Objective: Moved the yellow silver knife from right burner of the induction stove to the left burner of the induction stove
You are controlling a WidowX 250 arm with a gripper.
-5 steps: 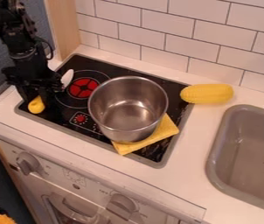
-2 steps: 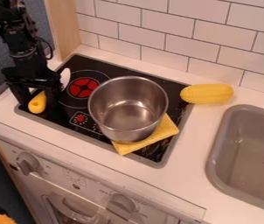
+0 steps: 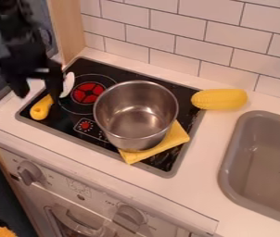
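The claw [image 3: 40,96] has opened and risen from the knife [image 3: 41,108].

"What do we have carrying everything?"

"We've got a pale counter [image 3: 195,190], with a black stove [image 3: 62,121] set into it and a grey sink [image 3: 248,155] let in on the right."

"And what can we see lying on the stove?"

"At our left, the knife [image 3: 41,107], its yellow handle toward the front and its blade toward the back, beside the red-centred burner [image 3: 88,93]. Farther right we find a folded yellow cloth [image 3: 175,139], partly under a steel pot [image 3: 136,118]."

"Do we count the yellow corn [image 3: 220,99]?"

"We do: it lies on its side at the stove's back right corner, mostly over the counter."
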